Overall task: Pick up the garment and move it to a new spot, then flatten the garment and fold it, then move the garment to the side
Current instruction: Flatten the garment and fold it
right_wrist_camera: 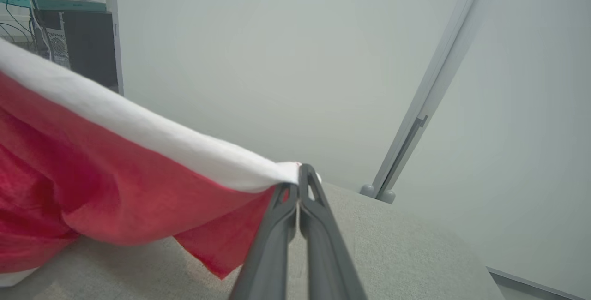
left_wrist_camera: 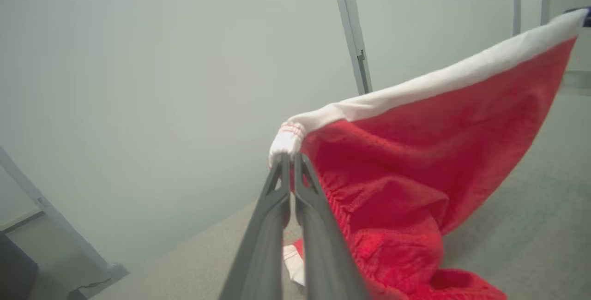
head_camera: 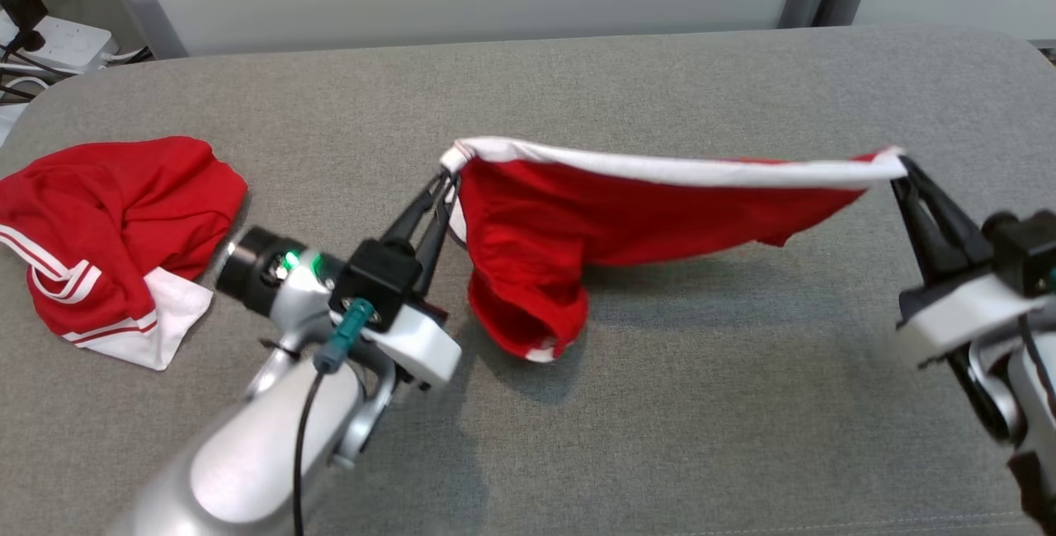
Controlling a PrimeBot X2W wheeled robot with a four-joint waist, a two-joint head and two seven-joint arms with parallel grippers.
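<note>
Above the middle of the bench, the garment is being held up by its white waistband, stretched between the left gripper and the right gripper, each clamped on one end. Its lowest fold seems to be brushing the surface. Pick-up is judged done; laying down, flattening, folding and moving aside are being awaited. Another red garment is lying crumpled by the left edge.

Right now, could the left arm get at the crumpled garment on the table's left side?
Probably not yet. The crumpled garment lies just left of the left gripper with bare table between, so the way is free, but that gripper is shut on the white band of the held garment.
</note>
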